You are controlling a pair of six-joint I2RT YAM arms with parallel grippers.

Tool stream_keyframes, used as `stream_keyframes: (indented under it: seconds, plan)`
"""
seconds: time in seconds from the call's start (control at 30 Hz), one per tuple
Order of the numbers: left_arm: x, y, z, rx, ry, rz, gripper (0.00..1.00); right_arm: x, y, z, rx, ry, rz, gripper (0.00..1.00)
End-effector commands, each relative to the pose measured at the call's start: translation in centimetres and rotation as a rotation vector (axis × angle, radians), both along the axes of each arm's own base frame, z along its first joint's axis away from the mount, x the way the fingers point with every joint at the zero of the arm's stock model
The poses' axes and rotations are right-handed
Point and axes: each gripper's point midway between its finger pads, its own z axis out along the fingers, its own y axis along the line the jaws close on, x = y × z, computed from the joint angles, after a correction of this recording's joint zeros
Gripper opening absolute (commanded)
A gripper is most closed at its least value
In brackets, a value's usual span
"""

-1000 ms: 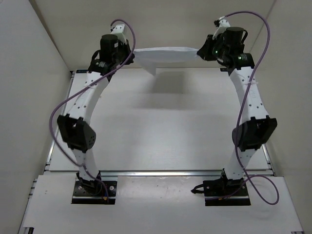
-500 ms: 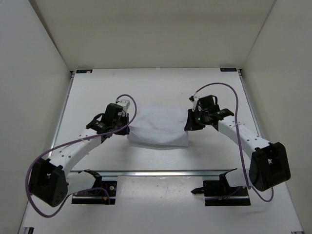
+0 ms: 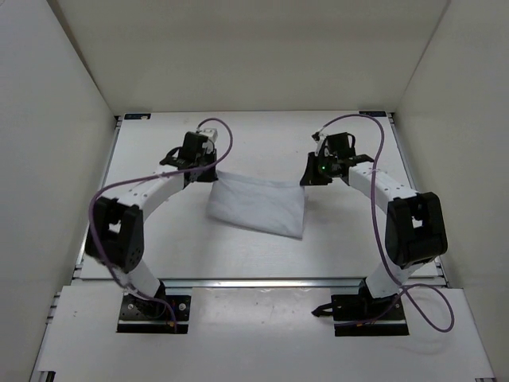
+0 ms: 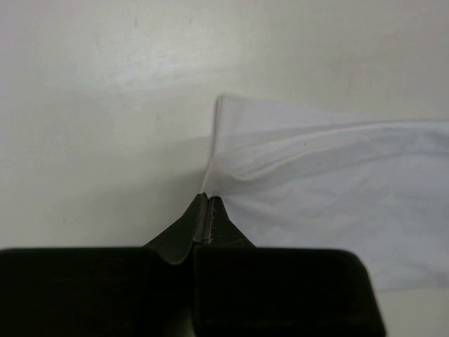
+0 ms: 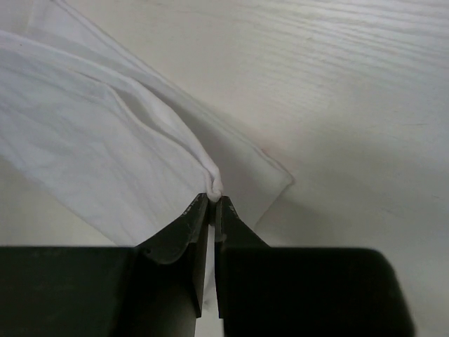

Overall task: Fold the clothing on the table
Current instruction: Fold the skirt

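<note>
Clothing (image 3: pixel 258 205) pinched at its far corners by left gripper (image 3: pixel 211 170) and right gripper (image 3: pixel 307 177) (slim bites) could slip free, skewing the fold.

- The clothing (image 3: pixel 258 205): a second ago it hung stretched in the air above the far edge of the table (image 3: pixel 262 135). It now lies on the tabletop at mid-depth.
- Over the last half second its far edge has shifted away from the arm bases. The outline has gone from nearly rectangular to skewed, with the near right corner trailing.
- The left gripper (image 3: pixel 213 175) and right gripper (image 3: pixel 305 181) came down from height to a low, near position, then moved back out toward the far side.
- Both elbows, splayed low and outboard half a second ago, have drawn in closer to the bases.
</note>
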Motion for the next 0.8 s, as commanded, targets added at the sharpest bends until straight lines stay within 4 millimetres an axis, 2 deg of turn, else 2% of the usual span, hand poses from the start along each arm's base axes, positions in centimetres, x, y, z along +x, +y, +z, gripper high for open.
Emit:
stream_keyframes:
  seconds: [0.0,0.1,0.13,0.17,0.27,0.3,0.33,0.37,0.4,0.47,0.5,0.53,0.57,0.6,0.63,0.67,0.7,0.77]
  plan:
    - [4.3,-2.1,1.6,-0.001,-0.071,-0.046,0.0,2.7,-1.7,0.9,0.002,-0.052,-0.045,0.0]
    - [5.3,-3.5,-0.8,0.02,-0.023,-0.068,0.0,1.9,-2.3,-0.5,-0.012,-0.012,-0.044,0.0]
    - [5.7,-3.6,-0.8,0.023,-0.024,-0.064,0.0,1.5,-2.3,-1.0,-0.013,0.006,-0.045,0.0]
    - [5.6,-3.5,-2.0,0.03,0.002,-0.057,0.0,1.6,-2.8,-1.3,-0.019,0.009,-0.057,0.0]
    - [6.7,-3.6,-2.8,0.023,0.02,-0.047,0.0,0.9,-3.0,-2.8,-0.014,0.047,-0.056,0.0]
    - [7.1,-3.3,-3.6,0.035,0.035,-0.038,0.0,0.8,-3.0,-3.0,-0.015,0.054,-0.055,0.0]
    - [7.2,-2.9,-4.5,0.039,0.057,-0.028,0.0,0.9,-3.3,-3.9,-0.022,0.072,-0.06,0.07]
    - [7.5,-3.1,-4.9,0.041,0.067,-0.033,0.05,1.2,-3.3,-3.8,-0.019,0.077,-0.064,0.14]
    - [8.4,-3.3,-4.2,0.028,0.051,-0.028,0.09,1.6,-3.3,-3.6,-0.015,0.079,-0.067,0.17]
    - [9.0,-4.0,-3.9,-0.004,0.062,-0.058,0.25,2.3,-3.6,-3.8,-0.021,0.096,-0.069,0.21]
    - [10.0,-4.2,-3.1,-0.015,0.046,-0.068,0.3,2.6,-3.7,-3.5,-0.031,0.103,-0.072,0.27]
    - [10.7,-4.6,-2.3,-0.03,0.047,-0.074,0.41,2.7,-3.8,-3.0,-0.042,0.105,-0.066,0.36]
    - [11.1,-4.5,-1.8,-0.033,0.042,-0.073,0.55,2.9,-4.1,-3.0,-0.07,0.093,-0.07,0.41]
    - [11.4,-4.5,-1.3,-0.015,0.045,-0.073,0.63,2.5,-4.1,-2.9,-0.102,0.093,-0.069,0.54]
    - [11.6,-4.0,-0.6,-0.002,0.039,-0.057,0.77,2.6,-4.5,-2.5,-0.115,0.085,-0.069,0.68]
    - [11.4,-3.2,-0.1,0.021,0.039,-0.04,0.84,2.4,-4.9,-2.2,-0.132,0.08,-0.076,0.73]
    - [11.4,-3.0,0.3,0.02,0.03,-0.032,0.86,2.0,-5.0,-1.7,-0.135,0.074,-0.08,0.76]
    - [9.9,-2.2,1.0,0.02,0.024,-0.022,0.86,0.4,-5.0,-2.0,-0.111,0.107,-0.077,0.76]
